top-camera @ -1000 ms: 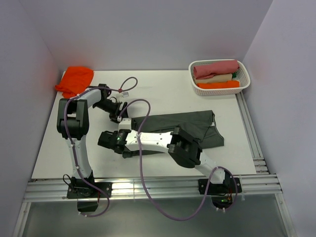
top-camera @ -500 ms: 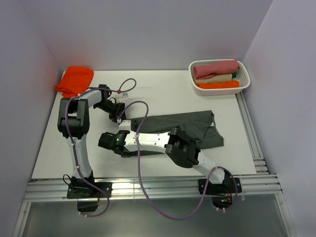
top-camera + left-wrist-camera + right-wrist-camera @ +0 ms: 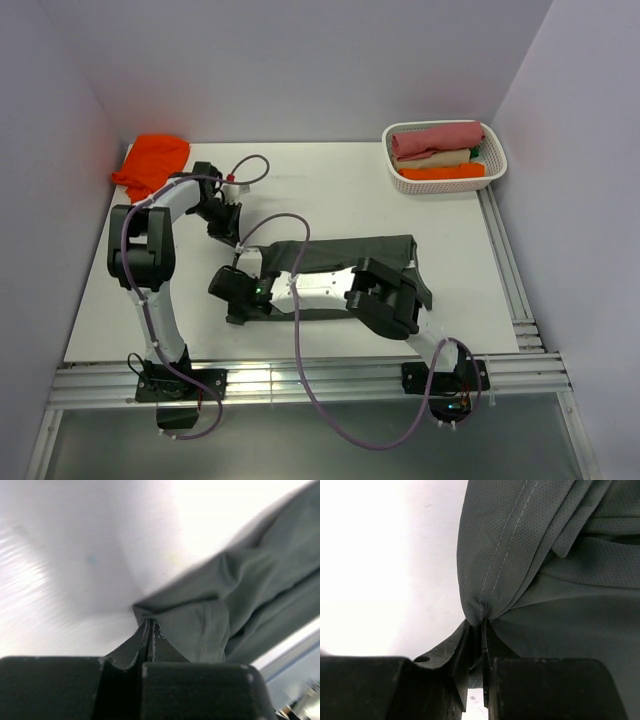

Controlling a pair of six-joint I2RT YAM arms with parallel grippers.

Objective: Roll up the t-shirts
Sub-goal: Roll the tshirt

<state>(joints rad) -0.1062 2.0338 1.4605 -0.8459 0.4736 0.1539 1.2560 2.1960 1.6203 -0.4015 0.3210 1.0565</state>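
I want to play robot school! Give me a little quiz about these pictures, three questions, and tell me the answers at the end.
1. True or false: the left gripper and the right gripper are each shut on the grey t-shirt.
2. Where on the table does the white basket sit? A) far right corner B) near left corner C) the middle
3. Fill in the colour: the crumpled t-shirt at the far left corner is ____.
Key: 1 true; 2 A; 3 orange.
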